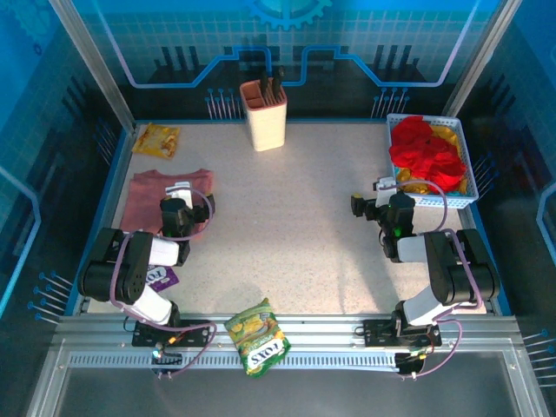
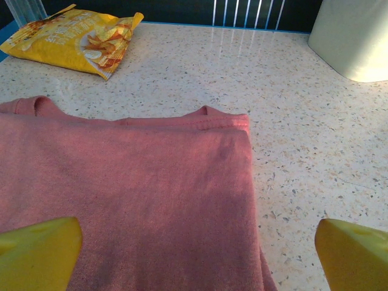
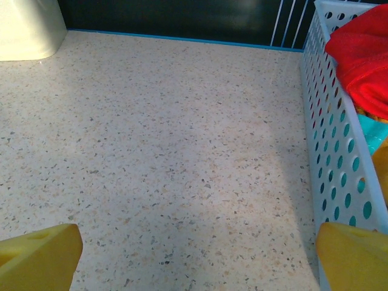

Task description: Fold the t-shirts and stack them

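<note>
A dusty pink t-shirt (image 1: 148,198) lies folded flat at the left of the table, and fills the near part of the left wrist view (image 2: 133,194). My left gripper (image 1: 180,198) hovers over its right half, its yellow fingers (image 2: 39,251) wide open with cloth and bare tabletop below. A bright red t-shirt (image 1: 426,149) is bunched over yellow cloth (image 1: 449,132) in the white basket (image 1: 470,187) at the back right. My right gripper (image 1: 387,195) stands open over bare tabletop just left of the basket wall (image 3: 339,157). The red t-shirt (image 3: 364,54) spills over the rim.
A beige knife block (image 1: 263,115) stands at the back centre. A yellow snack packet (image 1: 156,139) lies at the back left, beyond the pink shirt (image 2: 79,39). A green-yellow packet (image 1: 256,334) rests on the front rail. A purple item (image 1: 162,276) sits by the left arm's base.
</note>
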